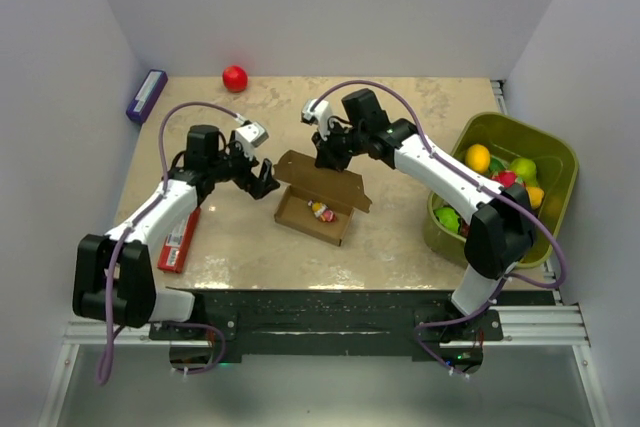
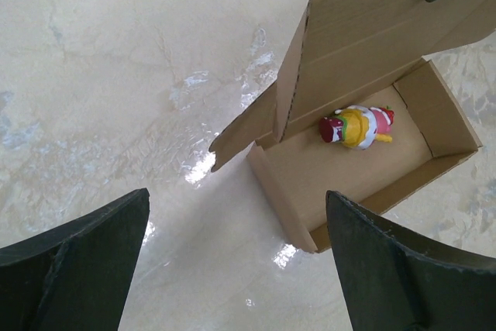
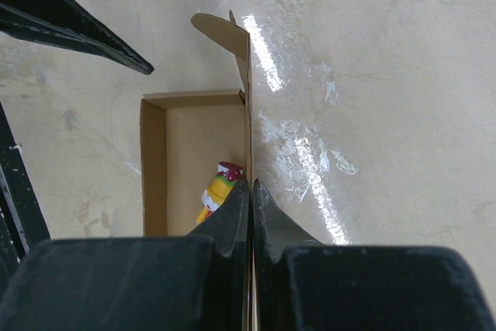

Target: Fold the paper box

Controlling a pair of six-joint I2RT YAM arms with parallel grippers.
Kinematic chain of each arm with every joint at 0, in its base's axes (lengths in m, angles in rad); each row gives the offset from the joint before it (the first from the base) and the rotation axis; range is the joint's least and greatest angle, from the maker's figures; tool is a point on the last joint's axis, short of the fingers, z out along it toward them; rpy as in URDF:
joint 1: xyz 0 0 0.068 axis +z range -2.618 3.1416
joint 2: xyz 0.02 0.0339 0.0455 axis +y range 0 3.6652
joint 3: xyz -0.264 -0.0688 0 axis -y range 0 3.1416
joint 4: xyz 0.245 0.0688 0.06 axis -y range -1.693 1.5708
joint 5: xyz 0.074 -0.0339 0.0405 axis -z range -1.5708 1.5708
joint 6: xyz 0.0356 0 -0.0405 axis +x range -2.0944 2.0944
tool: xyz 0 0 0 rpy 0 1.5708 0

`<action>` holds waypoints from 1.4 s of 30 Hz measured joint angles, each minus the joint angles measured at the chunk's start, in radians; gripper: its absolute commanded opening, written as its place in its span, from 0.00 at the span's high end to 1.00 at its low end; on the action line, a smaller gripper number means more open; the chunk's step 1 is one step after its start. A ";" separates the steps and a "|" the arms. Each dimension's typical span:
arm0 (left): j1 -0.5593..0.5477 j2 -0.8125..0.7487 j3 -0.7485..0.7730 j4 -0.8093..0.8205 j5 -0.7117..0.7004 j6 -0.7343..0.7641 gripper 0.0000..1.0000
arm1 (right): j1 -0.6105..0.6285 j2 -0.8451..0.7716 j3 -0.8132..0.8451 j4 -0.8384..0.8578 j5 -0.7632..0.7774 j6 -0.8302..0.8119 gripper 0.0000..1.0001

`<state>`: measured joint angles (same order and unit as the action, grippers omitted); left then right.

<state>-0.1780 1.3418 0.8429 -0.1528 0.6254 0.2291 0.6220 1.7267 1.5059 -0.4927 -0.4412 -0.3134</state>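
Note:
The brown paper box (image 1: 316,215) lies open at mid-table with its lid (image 1: 322,177) raised. A small red, yellow and white toy (image 1: 321,211) lies inside; it also shows in the left wrist view (image 2: 357,126) and the right wrist view (image 3: 218,187). My right gripper (image 1: 326,158) is shut on the lid's upper edge, the thin card (image 3: 248,98) pinched between its fingertips (image 3: 239,205). My left gripper (image 1: 263,179) is open and empty, just left of the box. In the left wrist view the box's near corner (image 2: 298,230) sits between and beyond the spread fingers (image 2: 387,269).
A red flat pack (image 1: 180,237) lies under the left arm. A purple box (image 1: 146,94) and a red ball (image 1: 234,78) sit at the back left. A green bin (image 1: 545,162) of toy fruit stands at the right.

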 measured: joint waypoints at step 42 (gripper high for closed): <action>-0.152 0.127 -0.003 0.186 -0.061 -0.085 1.00 | 0.002 -0.102 -0.085 0.078 0.134 0.117 0.34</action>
<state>-0.3302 1.4689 0.8394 0.0334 0.5648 0.1440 0.6235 1.6249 1.4204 -0.4145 -0.3069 -0.1967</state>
